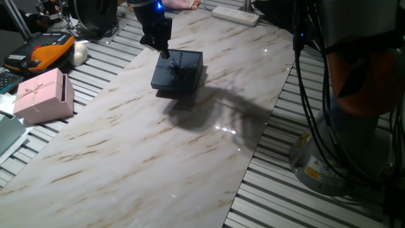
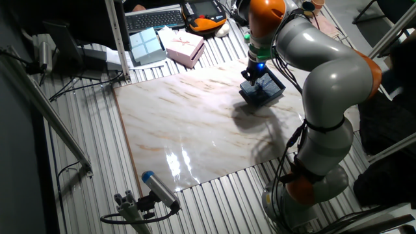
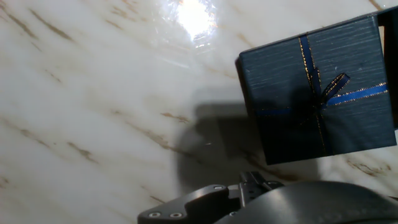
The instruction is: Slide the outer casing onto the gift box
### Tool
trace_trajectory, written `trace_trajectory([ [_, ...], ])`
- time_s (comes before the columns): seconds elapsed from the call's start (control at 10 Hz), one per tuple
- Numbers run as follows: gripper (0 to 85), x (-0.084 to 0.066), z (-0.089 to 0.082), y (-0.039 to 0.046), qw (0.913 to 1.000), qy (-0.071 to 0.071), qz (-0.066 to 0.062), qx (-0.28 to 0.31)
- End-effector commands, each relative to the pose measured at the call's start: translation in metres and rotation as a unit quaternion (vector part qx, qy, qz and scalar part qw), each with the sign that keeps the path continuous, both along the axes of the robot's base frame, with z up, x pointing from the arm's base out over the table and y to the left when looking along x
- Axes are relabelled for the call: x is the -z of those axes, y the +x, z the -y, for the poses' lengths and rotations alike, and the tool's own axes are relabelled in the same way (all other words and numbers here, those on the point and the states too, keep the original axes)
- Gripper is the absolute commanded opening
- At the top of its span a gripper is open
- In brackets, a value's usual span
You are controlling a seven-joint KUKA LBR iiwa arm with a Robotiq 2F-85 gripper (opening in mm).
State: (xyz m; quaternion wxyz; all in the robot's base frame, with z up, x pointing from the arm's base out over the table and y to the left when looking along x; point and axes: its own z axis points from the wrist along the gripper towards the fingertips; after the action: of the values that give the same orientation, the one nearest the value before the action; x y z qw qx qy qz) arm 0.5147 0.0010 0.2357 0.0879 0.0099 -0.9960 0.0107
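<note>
Right now your outer casing [image 1: 178,69] sits on the far part of the marble bench [image 1: 139,152], ribbon bow up, and in one fixed view it looks raised and slightly skewed over a second navy layer peeking out at its right edge [image 1: 202,75], which I take to be the gift box (the two are the same colour, so the seam is hard to read). You should not assume the casing is fully seated; judging from that offset, it is partly on at best.

Your claw [image 1: 163,45] hangs at the casing's far-left corner as that fixed view shows it, but well above the top face. The fingers are clenched, and the hand view shows housing at the bottom edge.

What the coming move turns on is this: in the hand view the casing [image 3: 317,93] lies up and to the right of the claw's axis, not under it, with its edges rotated a little against the frame. You would need to bring the claw over that way and square it to the casing's sides before pressing or pushing, or the cover may cock and jam on the box.

Keep clear of the pink bow-topped box [image 1: 43,96] at the bench's left; it is well apart.
</note>
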Motion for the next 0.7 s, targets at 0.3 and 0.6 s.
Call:
trace_trajectory([
  [0.3,0.0,0.0,0.0001,0.0,0.9977,-0.03,0.058,0.014],
  [0.6,0.0,0.0,0.0001,0.0,0.9959,-0.009,0.077,0.047],
])
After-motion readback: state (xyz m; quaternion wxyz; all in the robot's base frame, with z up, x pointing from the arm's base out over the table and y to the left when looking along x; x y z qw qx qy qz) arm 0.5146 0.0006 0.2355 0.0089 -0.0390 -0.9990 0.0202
